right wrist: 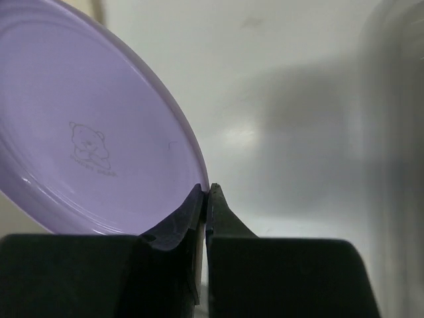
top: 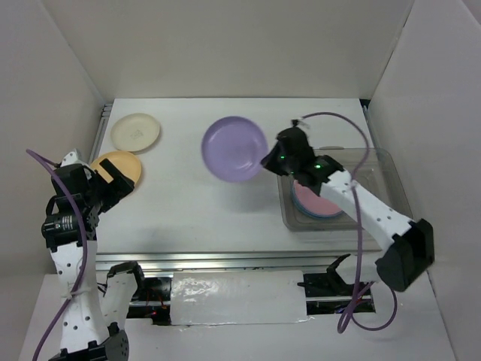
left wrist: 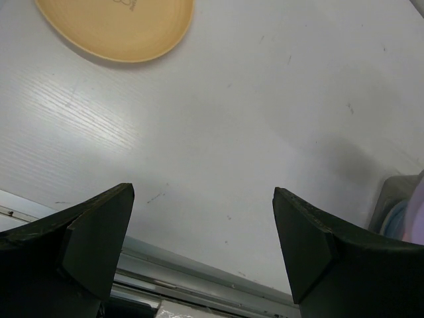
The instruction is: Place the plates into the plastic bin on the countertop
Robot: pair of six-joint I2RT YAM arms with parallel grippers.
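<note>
One lavender plate [top: 234, 148] in the right gripper [right wrist: 207, 190] (rim-only pinch)

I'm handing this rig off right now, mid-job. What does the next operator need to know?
Right gripper: jaws shut on the rim of the lavender plate, held tilted, just left of the bin.
Left gripper: jaws open, empty, beside the orange plate.
Done: pink plate already lies in the bin.
Left: put the lavender plate in, then the orange plate and the cream plate from the countertop.
</note>
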